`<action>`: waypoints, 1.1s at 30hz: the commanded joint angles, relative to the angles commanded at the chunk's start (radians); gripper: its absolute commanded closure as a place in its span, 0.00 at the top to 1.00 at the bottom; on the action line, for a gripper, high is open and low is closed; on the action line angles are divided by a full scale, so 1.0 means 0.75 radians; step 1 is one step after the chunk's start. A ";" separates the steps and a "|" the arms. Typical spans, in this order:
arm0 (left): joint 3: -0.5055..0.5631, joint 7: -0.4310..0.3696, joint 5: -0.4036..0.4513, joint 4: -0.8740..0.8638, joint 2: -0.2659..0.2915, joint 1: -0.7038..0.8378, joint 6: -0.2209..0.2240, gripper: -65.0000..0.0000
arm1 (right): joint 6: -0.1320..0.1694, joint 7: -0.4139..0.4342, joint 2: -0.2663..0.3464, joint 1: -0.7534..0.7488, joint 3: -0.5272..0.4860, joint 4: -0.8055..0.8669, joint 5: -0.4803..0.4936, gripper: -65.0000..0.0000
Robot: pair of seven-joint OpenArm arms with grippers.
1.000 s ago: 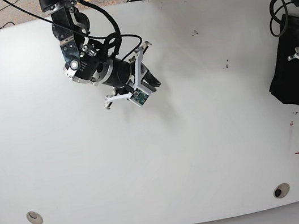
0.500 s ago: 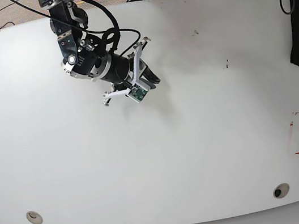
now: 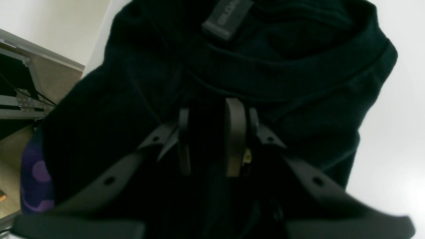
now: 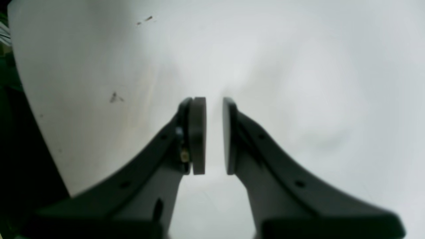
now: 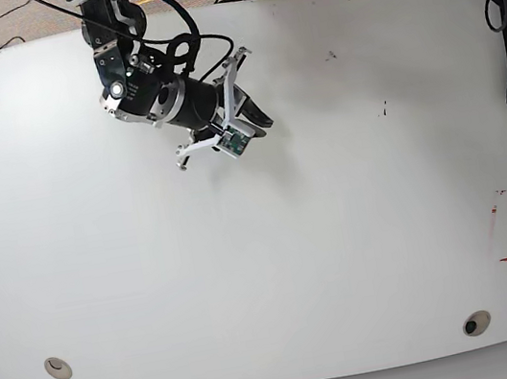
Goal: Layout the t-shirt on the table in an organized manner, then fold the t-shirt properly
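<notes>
The black, soft cotton t-shirt (image 3: 265, 86) hung bunched from the left gripper (image 3: 212, 139), whose jaws were clamped on a fold just below the collar and its grey woven neck label (image 3: 227, 16). In the base view only a dark strip of it showed at 3 o'clock, at the edge of the big white smooth table (image 5: 277, 273). It looked light, limp and prone to slipping; the shoulder seams seemed the better holds. Sleeves and hem were hidden in the bundle. The right gripper (image 4: 214, 136), at 11 o'clock, hovered empty, jaws slightly apart.
</notes>
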 joint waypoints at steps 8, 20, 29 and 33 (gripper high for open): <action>0.113 0.000 -0.004 0.006 -0.014 -0.061 0.000 0.19 | 0.010 0.000 0.000 0.000 0.045 0.002 0.000 0.13; 0.129 0.203 -0.004 0.368 -0.012 -0.115 0.000 0.19 | 0.000 -0.002 -0.004 0.065 0.041 0.023 -0.002 0.13; 0.272 0.282 -0.002 0.890 0.106 0.020 0.000 0.19 | -0.059 0.006 0.033 0.098 0.096 0.023 -0.016 0.13; 0.397 0.274 0.000 1.068 0.231 0.117 0.000 0.19 | -0.115 0.016 0.072 0.096 0.149 0.023 -0.016 0.14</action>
